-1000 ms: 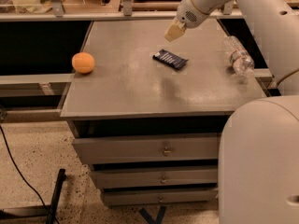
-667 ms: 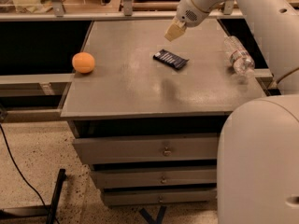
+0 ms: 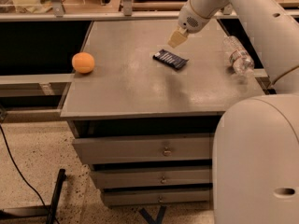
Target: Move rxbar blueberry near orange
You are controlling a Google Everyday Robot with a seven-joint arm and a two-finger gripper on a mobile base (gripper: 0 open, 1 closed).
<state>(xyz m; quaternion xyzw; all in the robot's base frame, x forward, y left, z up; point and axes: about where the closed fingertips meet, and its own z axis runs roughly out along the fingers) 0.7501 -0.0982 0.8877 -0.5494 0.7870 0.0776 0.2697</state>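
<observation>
One flat navy-wrapped rxbar blueberry (image 3: 170, 59), mid-frame, ungrasped; gripper (image 3: 177, 38) poised just above, grip state untellable; likely approach step, needing descent, grasp, carry to round orange (image 3: 83, 62), left.

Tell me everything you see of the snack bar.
The snack bar is a small flat rectangle in a dark navy wrapper with faint white print. It lies skewed on the grey table, right of centre, apart from the orange. The end effector hovers just beyond it, apparently not touching.
</observation>
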